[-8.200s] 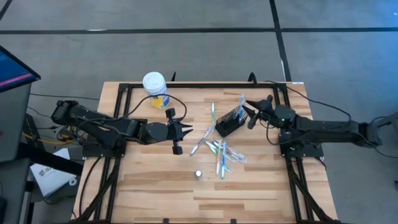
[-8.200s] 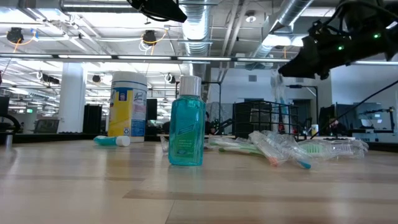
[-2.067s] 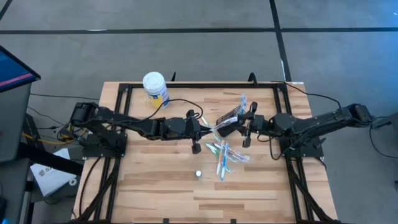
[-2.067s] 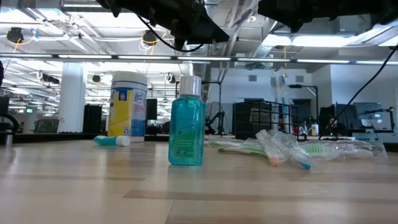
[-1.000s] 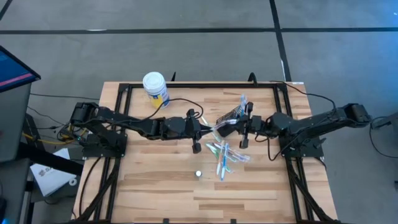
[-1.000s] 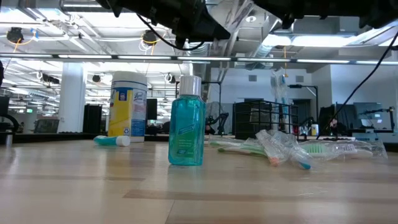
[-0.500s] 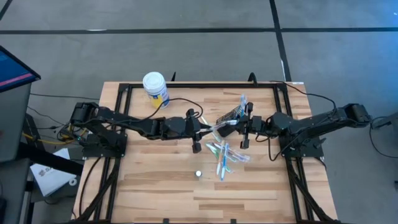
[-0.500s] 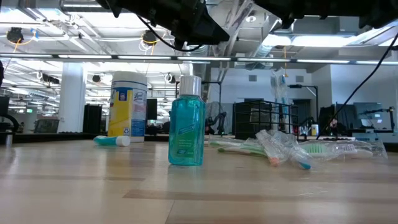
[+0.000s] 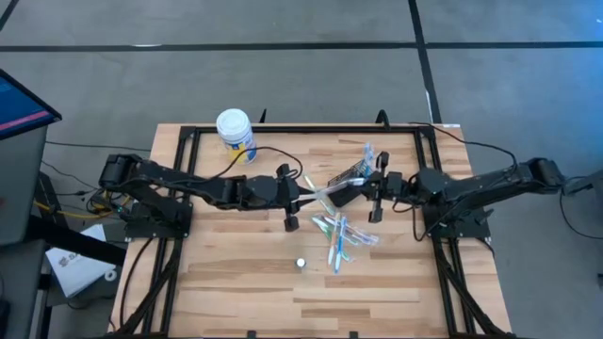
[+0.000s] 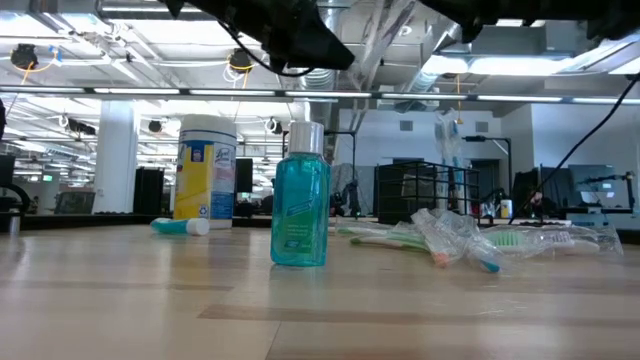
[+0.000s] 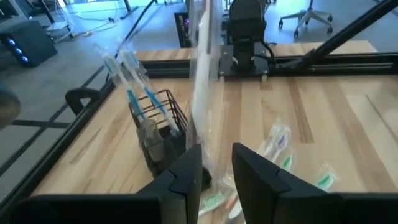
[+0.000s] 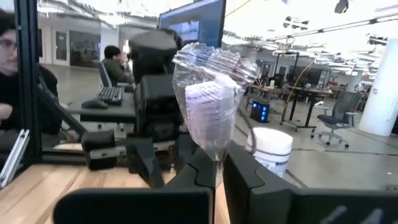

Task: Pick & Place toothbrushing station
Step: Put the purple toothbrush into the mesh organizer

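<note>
Two hands meet over the middle of the counter (image 9: pixel 226 273), and we see one clear-wrapped toothbrush (image 9: pixel 320 192) between them. The left hand (image 9: pixel 298 196) reaches in from its side and has its fingers (image 11: pixel 186 177) parted near one end of the wrapper; in the left wrist view the clear strip runs up from behind the left finger's tip. The right hand (image 9: pixel 370 192) comes from the opposite side, and in the right wrist view its fingers (image 12: pixel 205 168) pinch the other, bulging end of the wrapper (image 12: pixel 210 102), which holds the brush head.

The black wire-mesh holder (image 9: pixel 345 191) stands on the counter just beside the right hand, with a couple of blue-and-white toothbrushes (image 11: pixel 134 81) upright in it. Just in front of the holder, toward the counter's near edge, lies a loose heap of wrapped toothbrushes (image 9: pixel 337 232). A small teal bottle (image 9: pixel 301 264) stands alone, near the heap and closer to the near edge; the low view shows it upright (image 10: pixel 300 195).

The white-lidded jar (image 9: pixel 235 135) sits by the far left corner, well apart from the hands. We see bare wood along the whole near side and toward both side edges, bounded by the black frame rails (image 9: pixel 188 132).
</note>
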Controlling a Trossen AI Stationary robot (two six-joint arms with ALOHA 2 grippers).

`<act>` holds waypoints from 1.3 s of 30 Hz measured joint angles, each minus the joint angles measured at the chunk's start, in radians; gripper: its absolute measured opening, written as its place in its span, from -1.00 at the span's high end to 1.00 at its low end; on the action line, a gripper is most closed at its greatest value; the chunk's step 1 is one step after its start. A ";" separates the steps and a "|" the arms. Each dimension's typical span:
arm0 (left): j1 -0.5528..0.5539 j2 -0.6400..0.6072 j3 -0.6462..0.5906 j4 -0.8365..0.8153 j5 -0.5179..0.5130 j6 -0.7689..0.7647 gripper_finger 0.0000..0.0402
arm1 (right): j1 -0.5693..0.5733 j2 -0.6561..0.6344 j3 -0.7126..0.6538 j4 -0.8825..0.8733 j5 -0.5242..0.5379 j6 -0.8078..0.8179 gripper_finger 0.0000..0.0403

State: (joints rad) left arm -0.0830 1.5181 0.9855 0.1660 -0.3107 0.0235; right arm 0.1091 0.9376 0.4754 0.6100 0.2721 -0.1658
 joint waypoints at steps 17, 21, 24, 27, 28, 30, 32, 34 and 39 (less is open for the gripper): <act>-0.008 -0.001 0.000 -0.085 0.000 -0.005 0.59 | -0.001 -0.241 0.036 -0.485 0.261 0.154 1.00; -0.011 -0.001 0.000 -0.085 0.004 -0.005 0.59 | -0.001 -0.246 0.106 -0.669 0.319 0.214 1.00; -0.011 -0.001 0.000 -0.084 0.004 -0.005 0.59 | -0.001 -0.245 0.149 -0.747 0.339 0.238 1.00; -0.011 -0.001 0.000 -0.084 0.004 -0.005 0.59 | -0.011 -0.244 0.177 -0.818 0.339 0.260 1.00; -0.013 -0.001 0.000 -0.084 0.004 -0.005 0.59 | -0.017 -0.245 0.183 -0.835 0.338 0.271 1.00; -0.017 -0.001 0.000 -0.084 0.004 -0.005 0.59 | -0.033 -0.245 0.192 -0.869 0.339 0.297 1.00; -0.018 -0.001 0.000 -0.084 0.005 -0.005 0.59 | -0.051 -0.245 0.192 -0.906 0.339 0.320 1.00; -0.017 -0.001 0.000 -0.084 0.005 -0.005 0.59 | -0.073 -0.245 0.192 -0.937 0.339 0.340 1.00; -0.017 -0.001 0.000 -0.084 0.005 -0.006 0.59 | -0.130 -0.245 0.192 -0.954 0.335 0.343 1.00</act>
State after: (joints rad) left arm -0.1001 1.5173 0.9852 0.0818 -0.3061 0.0177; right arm -0.0205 0.6930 0.6670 -0.3443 0.6074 0.1772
